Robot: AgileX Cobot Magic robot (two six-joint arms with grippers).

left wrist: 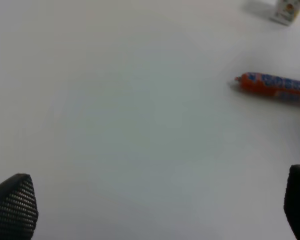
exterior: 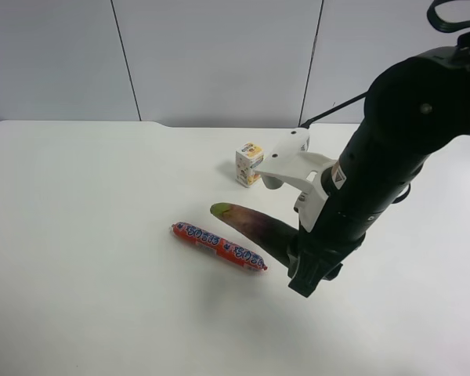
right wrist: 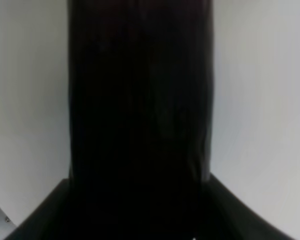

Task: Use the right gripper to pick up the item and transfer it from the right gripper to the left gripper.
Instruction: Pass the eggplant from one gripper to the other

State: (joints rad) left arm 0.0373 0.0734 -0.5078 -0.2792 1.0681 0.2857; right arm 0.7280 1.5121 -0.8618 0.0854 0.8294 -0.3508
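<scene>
I log, largest first:

- Table [exterior: 78, 258], one: white, filling the lower part of the exterior high view.
- Grippers, two. The right gripper [exterior: 307, 276] comes down from the upper right of that view onto the eggplant's thick end. Its wrist camera shows the dark body between the jaws, which hold it. The left gripper [left wrist: 155, 210] is spread wide over bare table, with its mesh-textured fingertips [left wrist: 15, 205] far apart.
- Eggplant [exterior: 254, 225], one: held up off the table just right of centre. Its long axis runs diagonally, with the yellow-green stem tip pointing upper left and the thick end at lower right.
- Sausage stick [exterior: 219, 245], one: red, just left of the eggplant and roughly parallel to it.
- Carton [exterior: 249, 163], one: upright, above the stem tip.
</scene>
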